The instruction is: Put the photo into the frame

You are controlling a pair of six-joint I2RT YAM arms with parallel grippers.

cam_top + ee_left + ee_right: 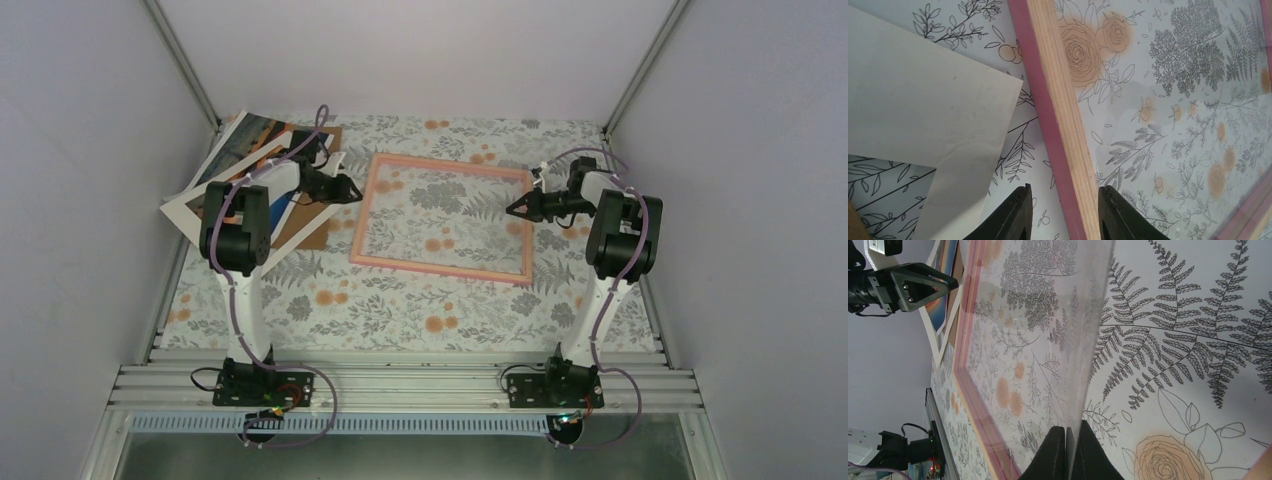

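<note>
At pink wooden frame (pixel 440 267) | left fingers (pixel 1015 215) open astride rail | right fingers (pixel 1053 455) pinching clear edge

A robot lab test cell: white wall panels (pixel 420 50) and aluminium rails (pixel 400 385) enclose a floral-covered table (pixel 400 310).

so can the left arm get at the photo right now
Likely yes: the left gripper is open close by, but the white mat lies partly over the photo, leaving its far part bare.
</note>
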